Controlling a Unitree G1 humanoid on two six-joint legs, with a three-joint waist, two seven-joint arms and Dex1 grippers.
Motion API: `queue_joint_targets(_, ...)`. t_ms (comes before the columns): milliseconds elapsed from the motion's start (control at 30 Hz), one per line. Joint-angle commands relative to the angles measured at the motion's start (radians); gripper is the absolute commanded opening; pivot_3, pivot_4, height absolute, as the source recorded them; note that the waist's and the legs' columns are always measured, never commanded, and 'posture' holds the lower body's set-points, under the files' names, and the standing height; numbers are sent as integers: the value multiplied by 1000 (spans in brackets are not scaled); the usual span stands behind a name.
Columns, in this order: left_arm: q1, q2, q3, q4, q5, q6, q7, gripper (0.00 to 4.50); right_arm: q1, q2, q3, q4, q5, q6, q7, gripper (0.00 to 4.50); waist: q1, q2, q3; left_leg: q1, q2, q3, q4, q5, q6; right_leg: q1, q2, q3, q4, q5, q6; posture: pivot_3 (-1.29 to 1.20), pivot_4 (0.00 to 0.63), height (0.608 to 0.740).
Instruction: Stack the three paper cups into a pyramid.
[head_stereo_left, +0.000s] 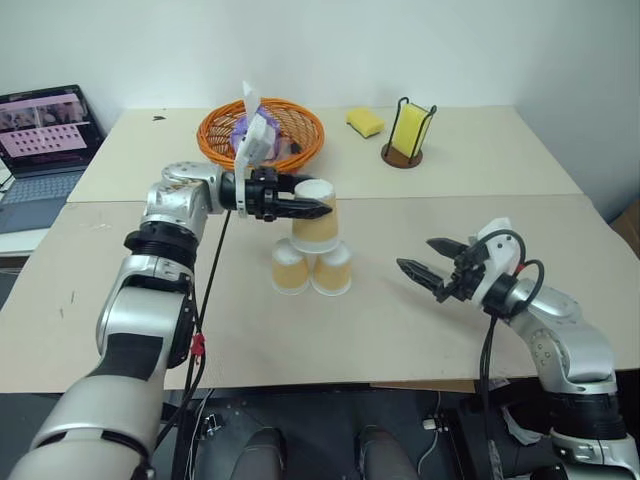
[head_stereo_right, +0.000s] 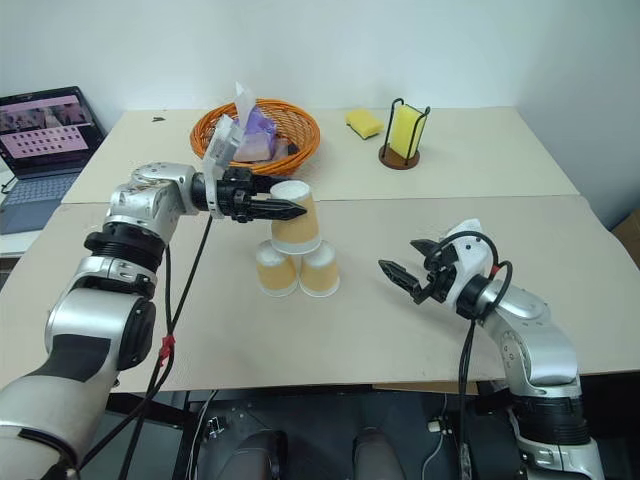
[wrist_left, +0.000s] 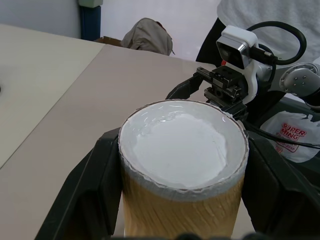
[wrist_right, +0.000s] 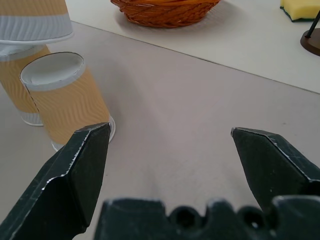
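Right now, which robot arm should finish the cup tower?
The left. Its tool already grips the top cup over the two bottom cups. The right tool is open, off to the side.

Two tan paper cups (head_stereo_left: 311, 270) stand inverted, side by side, touching. Third cup (head_stereo_left: 316, 217), also inverted, is just above them, clamped in left gripper (head_stereo_left: 318, 209); all well left of right gripper (head_stereo_left: 421, 258).

My left gripper (head_stereo_left: 322, 209) clamps the top cup (head_stereo_left: 316, 216) above the two base cups (head_stereo_left: 311, 268) (side by side, upside down); my right gripper (head_stereo_left: 421, 262) gapes nearby.
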Motion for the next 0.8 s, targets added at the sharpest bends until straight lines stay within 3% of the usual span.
queue_joint_targets(33, -38, 5, 7, -12, 12, -11, -22, 3136, -3, -11, -32, -53, 16, -3, -7, 4500, 1, 0, 0, 0, 0, 0, 0, 0, 0, 0, 0, 0, 0, 0, 0, 0, 150, 740)
queue_joint_targets(633, 1, 2, 8, -41, 39, -5, -30, 3136, -21, -15, -27, -34, 10, -3, -1, 4500, 2, 0, 0, 0, 0, 0, 1, 0, 0, 0, 0, 0, 1, 0, 0, 0, 150, 740)
queue_joint_targets(800, -3, 3, 15, -41, 38, -7, -21, 4413, -22, -10, -22, -32, 8, -6, -3, 4500, 2, 0, 0, 0, 0, 0, 1, 0, 0, 0, 0, 0, 1, 0, 0, 0, 150, 740)
